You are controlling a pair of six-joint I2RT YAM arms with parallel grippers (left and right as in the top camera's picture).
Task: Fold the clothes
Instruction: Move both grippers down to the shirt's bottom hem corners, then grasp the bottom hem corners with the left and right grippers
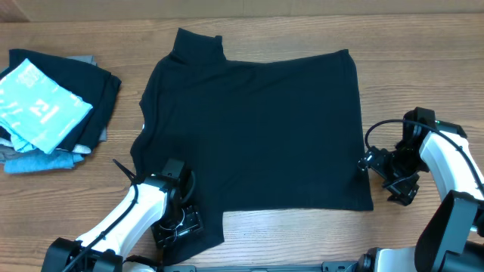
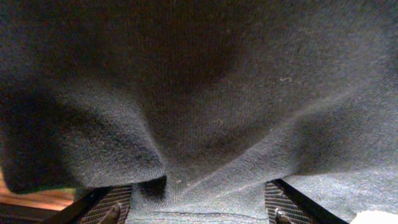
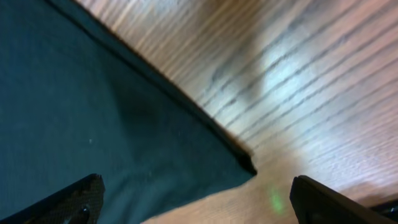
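Left jaws: the two fingers point(image 2: 107, 210) of the left gripper point(image 2: 196, 210) stand apart, and soft black cloth fills the space between them. The cloth rises there in a fold but does not look pinched.
Left gripper, place: it sits low on the near-left sleeve point(image 1: 198, 230) of the black T-shirt point(image 1: 257, 128), touching the fabric.
Right jaws: the right gripper point(image 3: 196, 205) is spread wide and holds nothing. One finger point(image 3: 74, 199) is over the cloth and the other is over bare wood.
Right gripper, place: it hangs just beside the right edge of the shirt. A corner point(image 3: 247, 165) of the shirt lies just ahead of the gap between its fingers.
Shirt: it is spread mostly flat in the middle of the table point(image 1: 423, 75). Its sleeves, at the left end, point to the back and the front, and its straight hem is on the right. A small bunching shows near the left gripper.
Table: light wood with visible grain.
Far left: a pile of folded garments point(image 1: 102, 91) lies well apart from the shirt. A light-blue garment point(image 1: 38, 106) with white print is on top of it.
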